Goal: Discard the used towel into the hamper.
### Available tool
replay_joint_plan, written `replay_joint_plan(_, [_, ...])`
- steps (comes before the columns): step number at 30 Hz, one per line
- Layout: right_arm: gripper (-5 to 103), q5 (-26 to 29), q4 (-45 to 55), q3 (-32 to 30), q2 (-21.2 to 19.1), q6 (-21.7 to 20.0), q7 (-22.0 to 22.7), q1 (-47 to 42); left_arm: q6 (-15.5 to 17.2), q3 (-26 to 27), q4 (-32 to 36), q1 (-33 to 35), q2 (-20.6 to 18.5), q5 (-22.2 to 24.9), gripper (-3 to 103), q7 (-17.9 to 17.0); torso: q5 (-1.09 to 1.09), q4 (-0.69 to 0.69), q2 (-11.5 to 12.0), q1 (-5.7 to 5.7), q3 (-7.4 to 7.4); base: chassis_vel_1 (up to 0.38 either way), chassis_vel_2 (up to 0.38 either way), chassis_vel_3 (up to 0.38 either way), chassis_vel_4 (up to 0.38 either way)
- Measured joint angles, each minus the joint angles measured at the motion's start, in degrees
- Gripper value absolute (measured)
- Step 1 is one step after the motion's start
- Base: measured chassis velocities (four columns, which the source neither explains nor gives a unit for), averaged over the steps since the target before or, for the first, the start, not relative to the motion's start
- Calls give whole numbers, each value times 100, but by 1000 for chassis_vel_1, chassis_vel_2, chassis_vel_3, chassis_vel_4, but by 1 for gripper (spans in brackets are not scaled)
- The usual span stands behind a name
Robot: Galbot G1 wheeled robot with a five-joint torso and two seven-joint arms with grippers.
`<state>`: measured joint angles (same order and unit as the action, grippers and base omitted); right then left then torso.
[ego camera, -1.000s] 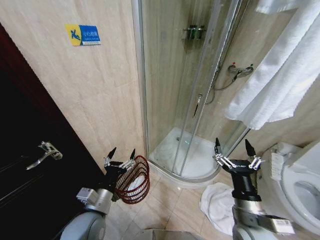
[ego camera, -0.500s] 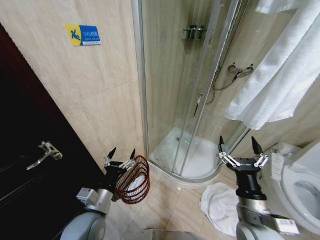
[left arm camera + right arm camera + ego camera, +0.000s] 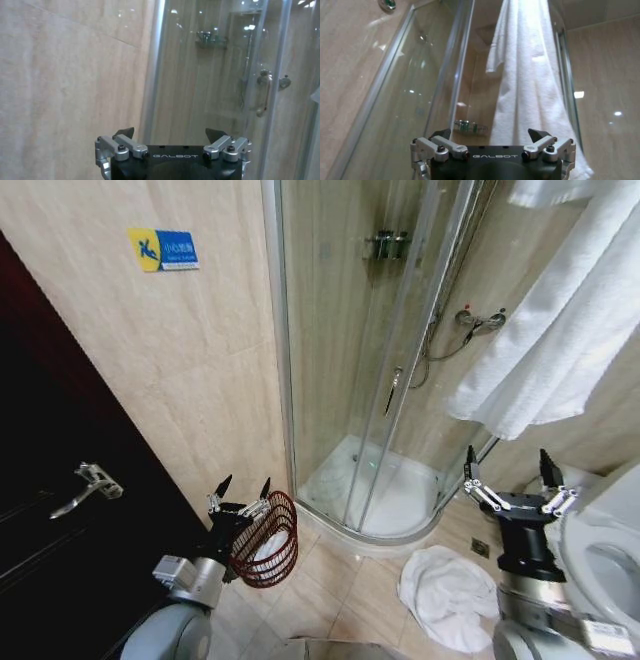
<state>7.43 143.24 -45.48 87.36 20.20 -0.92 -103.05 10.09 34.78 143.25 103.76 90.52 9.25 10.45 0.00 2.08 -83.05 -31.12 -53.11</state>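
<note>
Right tool (image 3: pixel 491 135) (fingers spread) faces hanging white towel (image 3: pixel 530 75), seemingly untouched.

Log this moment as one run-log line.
left tool: open, at hamper | right tool: open, raised above crumpled white towel on floor | towel: not grasped

I count two tools of mine: my left tool (image 3: pixel 241 489) at the lower left of the frame and my right tool (image 3: pixel 508 469) at the lower right, each with two black pointed fingers spread apart. There is one round, dark red-brown openwork hamper (image 3: pixel 270 540), low and left of centre. White towels number two: one crumpled white towel (image 3: pixel 447 595) on the tiled floor at the bottom right, and one long white towel (image 3: pixel 560 320) hanging in the upper right. One glass shower enclosure (image 3: pixel 370 360) fills the centre, one blue and yellow wall sign (image 3: pixel 163 249) sits upper left, one dark door (image 3: pixel 50 510) with one metal lever handle (image 3: pixel 88 484) lies at the left edge, and one white toilet (image 3: pixel 608 555) at the right edge.
</note>
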Motion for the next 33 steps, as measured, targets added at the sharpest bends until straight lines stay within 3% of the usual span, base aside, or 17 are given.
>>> replay_joint_plan(17, [100, -9, 0, 106, -36, 376, 14, 22, 0, -2, -1, -1, 2, 1, 97, 3, 5, 1, 1, -2, -1, -177, -185, 190, 154])
replay_joint_plan(19, [100, 66, 0, 37, -44, 442, -5, 28, 0, 0, -1, 0, 1, 1, 97, 2, -4, 3, 0, 1, 0, 51, -14, 64, 29])
replay_joint_plan(33, [100, 534, 0, -275, -88, 426, -118, 132, 0, 0, -1, 0, 0, 0, 97, 1, 1, 0, 0, 0, 0, 31, 9, -26, -9])
